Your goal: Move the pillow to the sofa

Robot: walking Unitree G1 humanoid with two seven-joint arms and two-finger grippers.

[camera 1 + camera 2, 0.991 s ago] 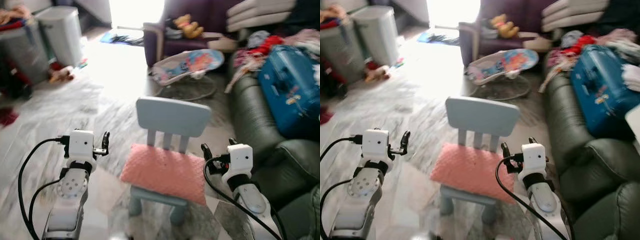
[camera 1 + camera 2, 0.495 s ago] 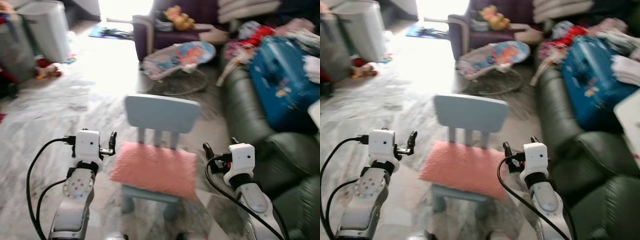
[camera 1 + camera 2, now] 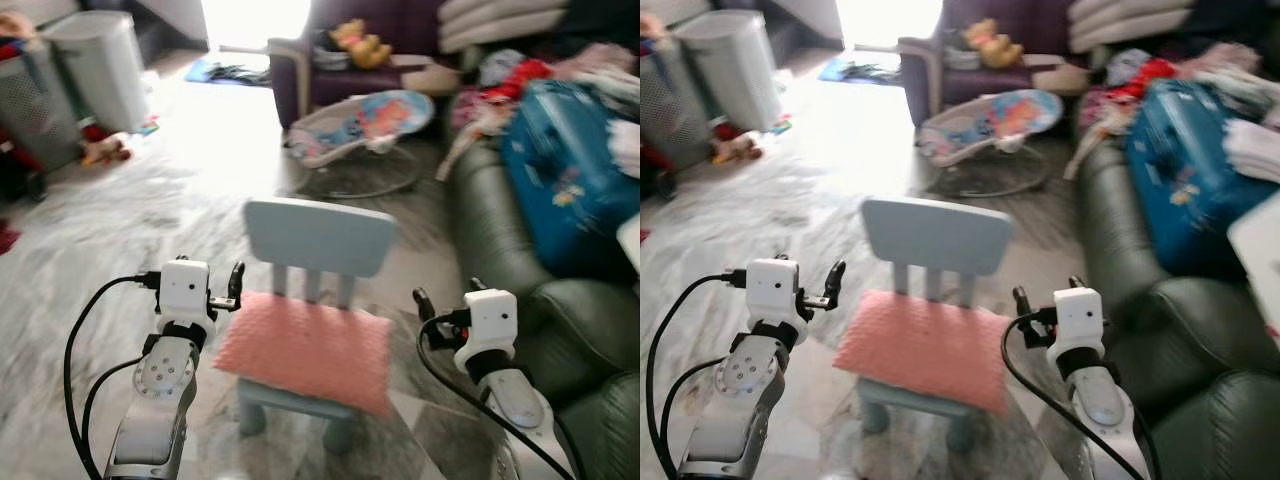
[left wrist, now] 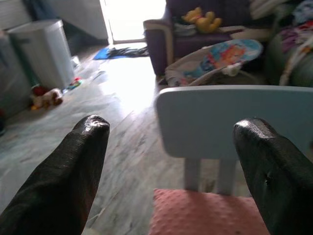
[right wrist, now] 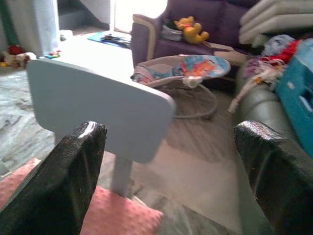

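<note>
Head views soft with motion blur throughout. Chair (image 3: 318, 240) seat hidden under pink pillow (image 3: 305, 347); front legs blurred, rear legs hidden behind the seat. Sofa (image 3: 520, 260) right of chair cut off by the frame edge, its cushions partly covered by blue suitcase (image 3: 568, 180) and clothes. Print on baby bouncer (image 3: 365, 125) beyond chair too blurred to read. Bins (image 3: 98, 65) far left of chair clipped at the frame's left edge. Both arms cut off at the bottom edge.
</note>
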